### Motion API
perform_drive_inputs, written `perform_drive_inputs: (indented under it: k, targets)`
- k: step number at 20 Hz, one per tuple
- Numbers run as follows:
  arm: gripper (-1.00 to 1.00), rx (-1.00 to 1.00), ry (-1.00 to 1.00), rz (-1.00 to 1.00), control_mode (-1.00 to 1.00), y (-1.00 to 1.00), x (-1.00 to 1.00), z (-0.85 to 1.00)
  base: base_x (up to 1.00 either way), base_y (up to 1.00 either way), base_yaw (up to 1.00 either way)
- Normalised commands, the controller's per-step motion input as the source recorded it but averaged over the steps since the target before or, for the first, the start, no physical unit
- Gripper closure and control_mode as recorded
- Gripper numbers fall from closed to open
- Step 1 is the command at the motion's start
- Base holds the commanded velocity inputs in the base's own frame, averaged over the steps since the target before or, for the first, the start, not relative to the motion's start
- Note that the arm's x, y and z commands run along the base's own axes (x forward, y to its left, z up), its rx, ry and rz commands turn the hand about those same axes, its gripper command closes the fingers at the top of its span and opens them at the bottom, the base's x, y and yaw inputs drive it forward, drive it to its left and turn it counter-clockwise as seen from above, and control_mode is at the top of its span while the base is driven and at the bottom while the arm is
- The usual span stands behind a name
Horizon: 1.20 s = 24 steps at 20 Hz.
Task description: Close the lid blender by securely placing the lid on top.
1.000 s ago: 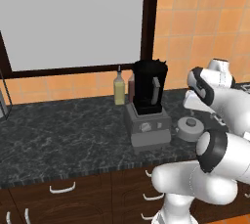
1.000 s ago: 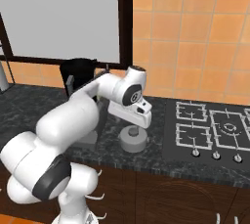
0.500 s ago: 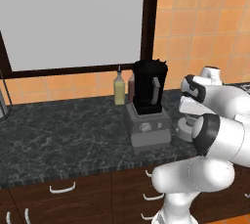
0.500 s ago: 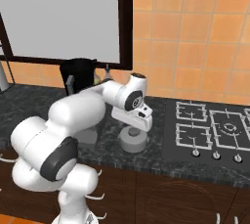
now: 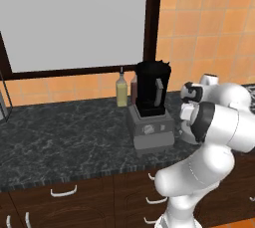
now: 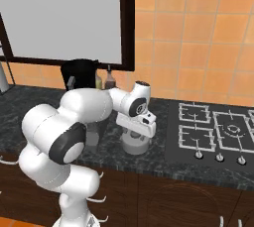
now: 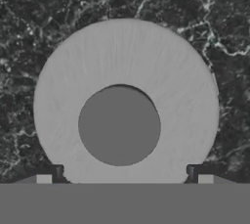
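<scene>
Lid (image 7: 125, 71) lies flat on the dark counter (image 7: 29, 12) (right of the blender (image 5: 151, 103)); gripper (image 7: 124, 178) hangs above it, jaws released.

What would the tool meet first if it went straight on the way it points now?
Most likely the lid lying on the counter: the open tool points straight at it, one fingertip on either side of its centre knob.

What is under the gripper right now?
The lid lies flat on the dark counter directly below the open gripper, its round centre knob facing up. The lid covers the counter beneath it.
</scene>
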Motion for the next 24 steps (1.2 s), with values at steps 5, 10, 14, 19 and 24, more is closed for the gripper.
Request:
perform_drive_inputs:
  k: [5,10,14,19,24]
  targets:
    - [-1.00,0.00,0.00,0.00,-1.00,-0.02,0.25,-0.12,0.00,0.00,0.00]
    - [-1.00,-0.01,0.00,0.00,-1.00,-0.05,0.29,-0.20,0.00,0.00,0.00]
    - [1.00,0.00,0.00,0.00,-1.00,-0.03,0.14,-0.19,0.00,0.00,0.00]
    - [1.00,0.00,0.00,0.00,-1.00,0.00,0.00,-0.09,0.00,0.00,0.00]
    - [1.00,0.00,0.00,0.00,-1.00,0.00,0.00,0.00,0.00,0.00,0.00]
